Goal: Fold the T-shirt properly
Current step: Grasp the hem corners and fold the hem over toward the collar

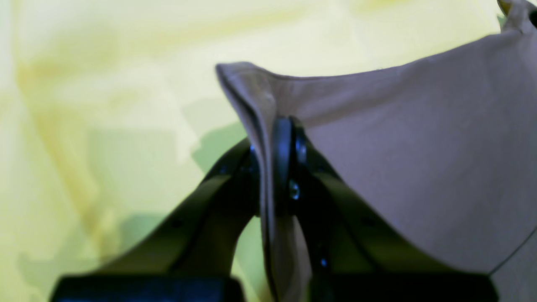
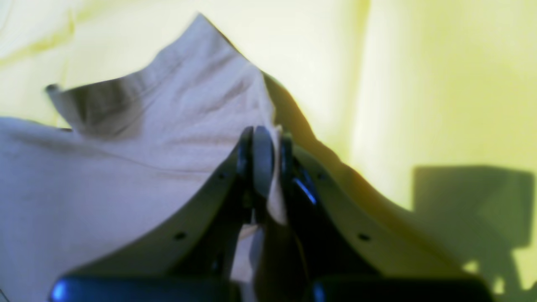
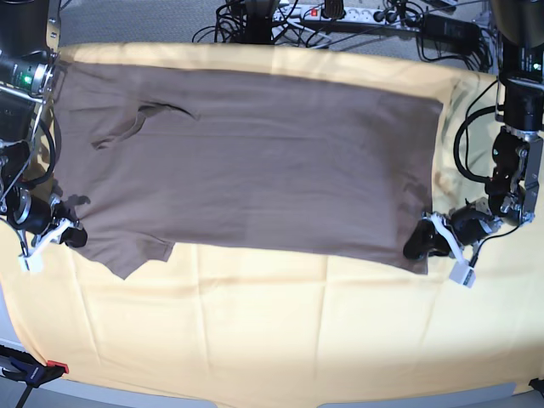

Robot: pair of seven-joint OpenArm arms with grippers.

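No lettering, label, brand, number or sign is showing legibly in any of the three views.
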